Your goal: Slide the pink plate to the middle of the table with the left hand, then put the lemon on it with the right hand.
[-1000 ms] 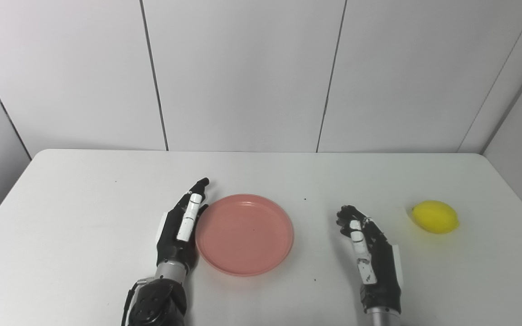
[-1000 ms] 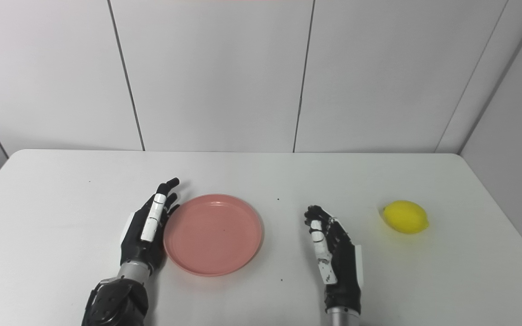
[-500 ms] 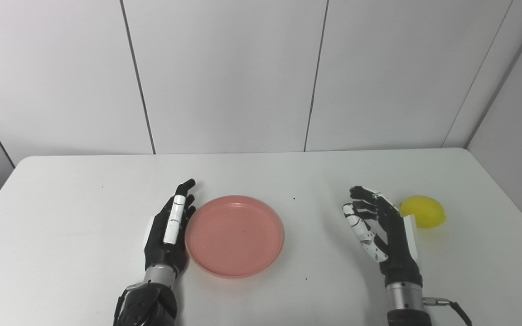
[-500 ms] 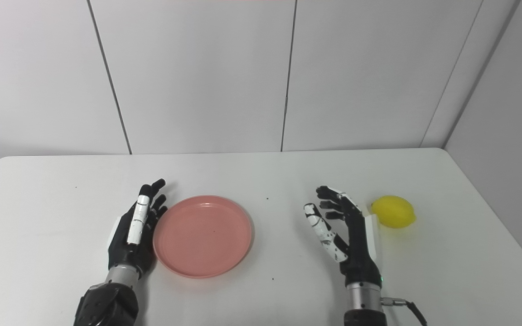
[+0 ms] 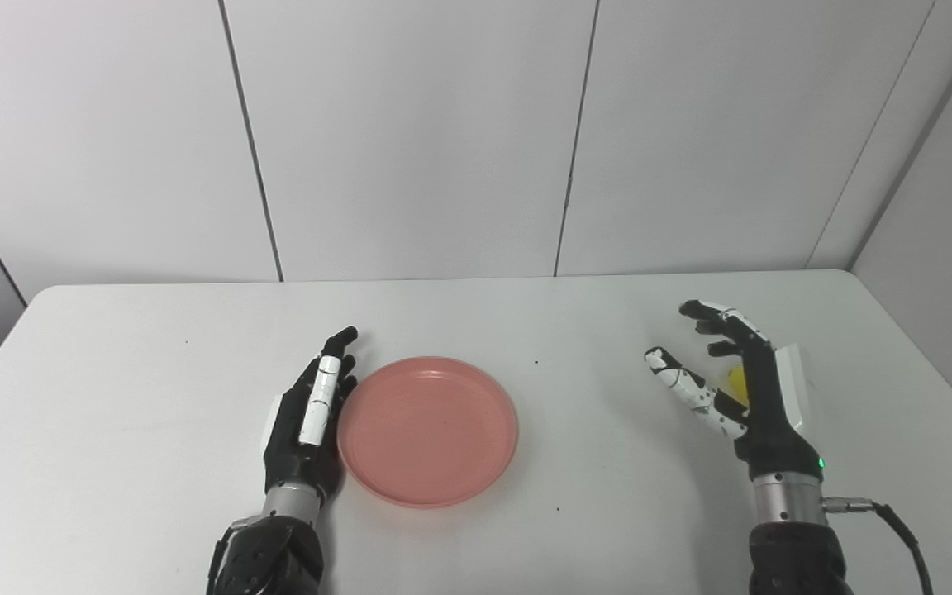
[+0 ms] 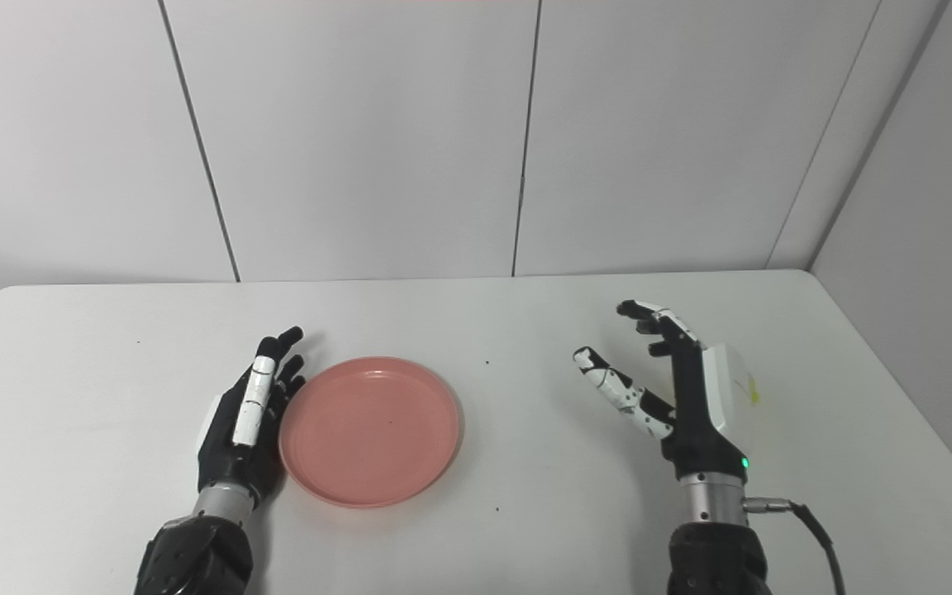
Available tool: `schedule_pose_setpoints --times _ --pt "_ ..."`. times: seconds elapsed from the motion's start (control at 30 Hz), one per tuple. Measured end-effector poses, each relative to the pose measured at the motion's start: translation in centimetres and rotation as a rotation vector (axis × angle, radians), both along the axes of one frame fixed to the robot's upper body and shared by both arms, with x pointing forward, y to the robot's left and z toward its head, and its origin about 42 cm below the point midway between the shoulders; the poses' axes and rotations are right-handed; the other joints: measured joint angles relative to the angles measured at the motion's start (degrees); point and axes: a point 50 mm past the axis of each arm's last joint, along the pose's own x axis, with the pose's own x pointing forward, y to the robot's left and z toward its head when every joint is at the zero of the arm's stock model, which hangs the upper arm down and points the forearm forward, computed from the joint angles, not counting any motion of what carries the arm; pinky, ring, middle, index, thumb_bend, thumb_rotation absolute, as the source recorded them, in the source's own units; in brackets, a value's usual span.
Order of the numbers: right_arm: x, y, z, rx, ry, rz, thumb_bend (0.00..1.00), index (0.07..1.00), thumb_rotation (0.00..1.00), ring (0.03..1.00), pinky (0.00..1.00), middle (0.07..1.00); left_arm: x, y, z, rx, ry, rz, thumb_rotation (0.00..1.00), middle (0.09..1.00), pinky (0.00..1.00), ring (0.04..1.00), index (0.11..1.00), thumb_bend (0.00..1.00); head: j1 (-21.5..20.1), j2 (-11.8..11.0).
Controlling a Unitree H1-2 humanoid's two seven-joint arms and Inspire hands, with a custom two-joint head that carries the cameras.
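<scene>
Pink plate [image 5: 427, 430] is lying mid-table, left hand [image 5: 309, 421] flat at its 9 o'clock. Right hand [image 5: 744, 388], fingers spread, is covering the lemon [image 5: 737, 381] at 3 o'clock; closing follows.

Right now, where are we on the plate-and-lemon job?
Done: the round pink plate sits near the middle of the white table, the left hand flat against its left rim. In hand: the right hand is open around the yellow lemon, mostly hiding it; no grip visible yet. Left: grasp the lemon, carry it over, set it on the plate.
</scene>
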Motion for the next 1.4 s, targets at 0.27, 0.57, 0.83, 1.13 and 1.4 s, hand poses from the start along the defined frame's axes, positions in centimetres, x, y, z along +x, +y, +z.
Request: schedule_pose_setpoints --times 0.27,0.57,0.83,1.13,1.4 --pt "1.4 -1.7 2.2 -0.33 0.012 -0.074 0.75 0.717 0.81 0.709 0.65 0.737 0.2 0.3 0.0 0.006 -0.002 -0.013 0.73 0.991 1.0 0.979 0.804 0.7 -1.9 0.0" --pt "2.0 -2.4 1.0 -0.464 0.074 -0.121 0.74 0.713 0.76 0.692 0.66 0.713 0.5 1.1 0.0 0.006 -0.007 -0.023 0.73 0.993 1.0 0.972 0.822 0.71 -4.7 -0.4" --pt "2.6 -2.4 -0.3 -0.511 0.1 -0.143 0.75 0.705 0.76 0.67 0.65 0.694 0.6 1.6 -0.1 -0.001 -0.009 -0.029 0.7 0.998 1.0 0.977 0.82 0.69 -6.1 -0.6" --pt "2.8 -2.7 0.0 -0.533 0.101 -0.186 0.73 0.706 0.76 0.68 0.68 0.701 0.8 1.7 -0.2 -0.023 -0.009 -0.032 0.7 1.0 1.0 0.989 0.827 0.69 -7.2 -0.5" --pt "2.7 -3.6 0.1 -0.553 0.128 -0.21 0.73 0.706 0.76 0.667 0.68 0.69 0.8 1.8 -0.2 -0.018 -0.009 -0.034 0.7 1.0 1.0 0.985 0.821 0.68 -7.1 -0.5"
